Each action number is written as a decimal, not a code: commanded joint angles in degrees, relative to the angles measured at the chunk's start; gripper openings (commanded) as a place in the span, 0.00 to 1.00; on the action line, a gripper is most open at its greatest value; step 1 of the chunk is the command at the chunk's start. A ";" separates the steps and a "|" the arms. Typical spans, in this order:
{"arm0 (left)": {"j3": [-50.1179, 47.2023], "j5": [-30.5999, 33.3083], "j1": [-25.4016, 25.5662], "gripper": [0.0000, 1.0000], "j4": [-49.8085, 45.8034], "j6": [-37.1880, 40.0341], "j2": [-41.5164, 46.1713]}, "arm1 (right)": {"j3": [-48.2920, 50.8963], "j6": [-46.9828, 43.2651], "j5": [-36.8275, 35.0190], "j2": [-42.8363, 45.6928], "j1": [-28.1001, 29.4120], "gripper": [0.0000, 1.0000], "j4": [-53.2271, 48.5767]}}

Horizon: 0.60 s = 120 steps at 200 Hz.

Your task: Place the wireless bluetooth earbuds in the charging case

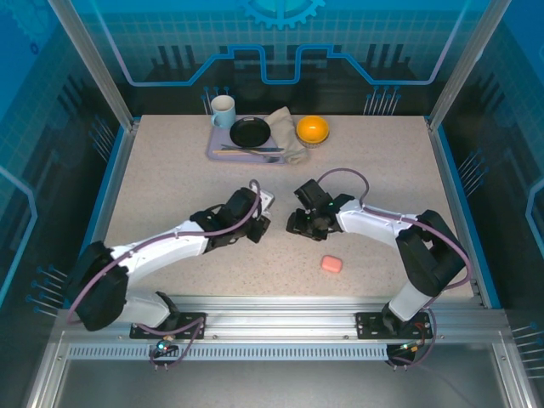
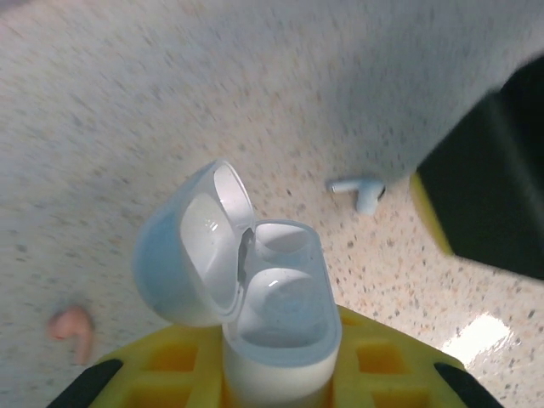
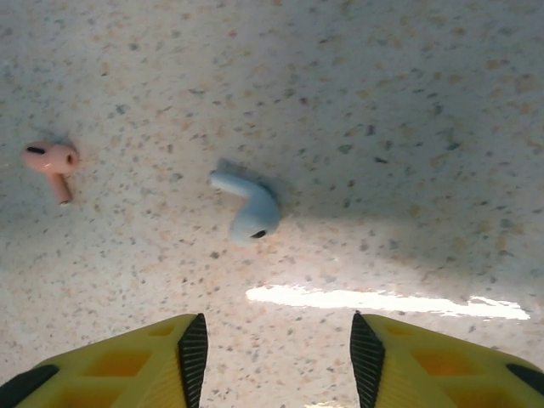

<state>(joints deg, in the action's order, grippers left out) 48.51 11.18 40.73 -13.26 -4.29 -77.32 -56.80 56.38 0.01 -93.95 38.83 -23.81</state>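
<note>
Holding the open white charging case [image 2: 280, 310], our left gripper [image 2: 276, 384] is closed on it; we see our right gripper [image 3: 278, 357] half open, empty, near a pale blue earbud [image 3: 248, 208].

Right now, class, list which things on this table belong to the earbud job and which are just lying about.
Job: open white case, pale blue earbud, pink earbud, pink case.
Lying about: tray, mug, black plate, orange bowl, cloth.
</note>
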 commanded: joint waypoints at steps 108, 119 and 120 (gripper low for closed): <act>5.55 -1.41 -12.58 0.00 1.96 2.49 9.02 | -26.56 -4.32 -7.82 -21.14 2.19 0.54 -13.19; 5.43 -1.56 -12.77 0.00 2.11 2.58 9.35 | -26.31 -4.15 -8.51 -21.55 2.18 0.54 -13.29; 5.44 -1.58 -12.78 0.00 2.10 2.60 9.37 | -26.33 -4.16 -8.61 -21.59 2.20 0.54 -13.29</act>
<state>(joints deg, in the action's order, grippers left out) 52.58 10.94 28.80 -12.97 -2.63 -70.11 -82.00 53.32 -5.65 -113.84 41.47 -32.23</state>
